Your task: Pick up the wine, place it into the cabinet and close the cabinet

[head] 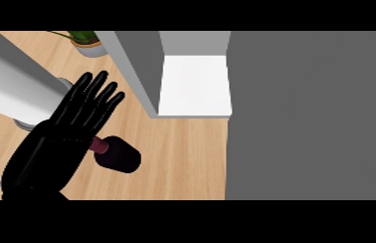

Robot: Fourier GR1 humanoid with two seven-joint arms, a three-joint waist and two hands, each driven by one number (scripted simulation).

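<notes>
Item under inspection: the wine bottle. It sits on the wooden counter, in the lower left part of the head view, outside the cabinet. Its dark body shows in full. Its maroon neck points toward the left and runs under the edge of a hand. Whether the bottle lies flat or leans cannot be told from this angle.

Left hand: black, entering from the lower left corner. Fingers are straight and spread, pointing up and to the right. They curl round nothing. The palm side covers the end of the bottle's neck. Contact between hand and bottle cannot be confirmed.

Right hand: does not appear.

Cabinet: stands above and to the right of the bottle, well apart from it. A grey side wall faces the hand. A white shelf shows inside, bare where visible. The opening is uncovered.

Grey panel: a broad flat surface that fills the right part of the view, its left edge just beside the shelf.

Pale cylinder: at the left edge, partly behind the fingers. Its identity cannot be determined.

Potted plant: at the top left, on the counter, just beside the cabinet's wall.
</notes>
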